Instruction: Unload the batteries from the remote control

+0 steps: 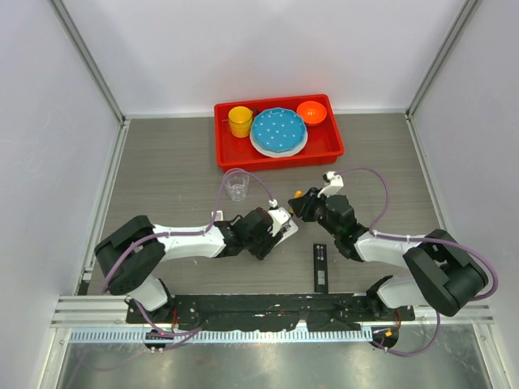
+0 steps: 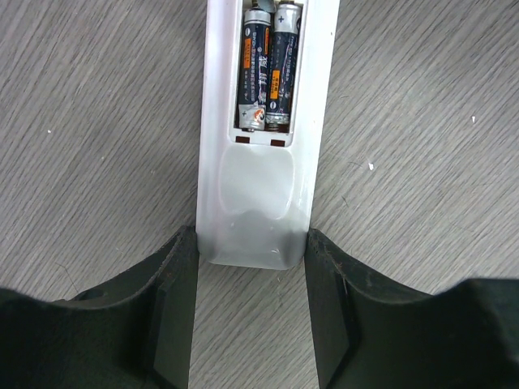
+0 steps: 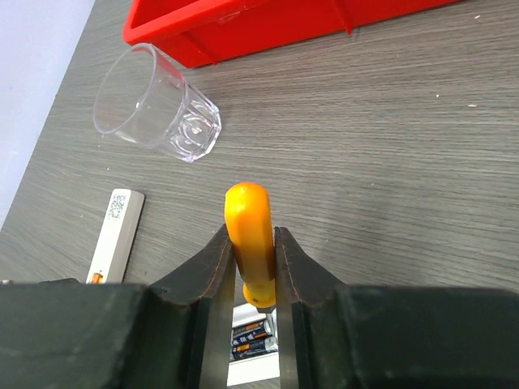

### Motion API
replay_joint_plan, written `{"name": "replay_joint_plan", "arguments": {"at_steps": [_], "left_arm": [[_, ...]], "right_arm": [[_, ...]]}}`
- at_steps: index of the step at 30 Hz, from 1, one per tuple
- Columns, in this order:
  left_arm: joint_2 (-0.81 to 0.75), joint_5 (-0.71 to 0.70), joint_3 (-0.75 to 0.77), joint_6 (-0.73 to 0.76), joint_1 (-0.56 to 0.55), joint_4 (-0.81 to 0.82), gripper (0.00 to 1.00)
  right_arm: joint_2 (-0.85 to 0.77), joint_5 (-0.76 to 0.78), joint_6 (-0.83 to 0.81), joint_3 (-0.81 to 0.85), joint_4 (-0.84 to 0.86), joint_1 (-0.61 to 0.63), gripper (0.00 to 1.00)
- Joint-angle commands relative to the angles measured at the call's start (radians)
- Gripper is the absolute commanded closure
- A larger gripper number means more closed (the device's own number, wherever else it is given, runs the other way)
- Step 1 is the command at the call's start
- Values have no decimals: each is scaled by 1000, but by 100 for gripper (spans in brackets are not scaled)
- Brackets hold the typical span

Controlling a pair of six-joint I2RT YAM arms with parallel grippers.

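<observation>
Done: remote control (image 2: 255, 203) uncovered.
Batteries (image 2: 268, 73): two seated inside, at 12 o'clock of the grip.
Left gripper (image 2: 251, 251): clamps the remote's end.
Right gripper (image 3: 253, 243): pinches orange screwdriver (image 3: 247, 215) above them.
Remaining: prise both out.

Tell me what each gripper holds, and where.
The left gripper holds the remote control by the sides of its end; the right gripper pinches the screwdriver by its orange handle.
</observation>
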Motion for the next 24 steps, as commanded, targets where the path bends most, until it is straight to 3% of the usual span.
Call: {"name": "replay_joint_plan", "arguments": {"at_steps": [1,12,24], "left_arm": [[10,47,-8,-26,3,50,100],[15,44,-7,-30,12,45,100],[13,39,-7,-32,15,45,100]], "right_arm": [[-56,-245,167,-6,50,34,99],[-122,-237,159,-1,-48,27,99],[-202,-96,69,28,-219,25,99]]}}
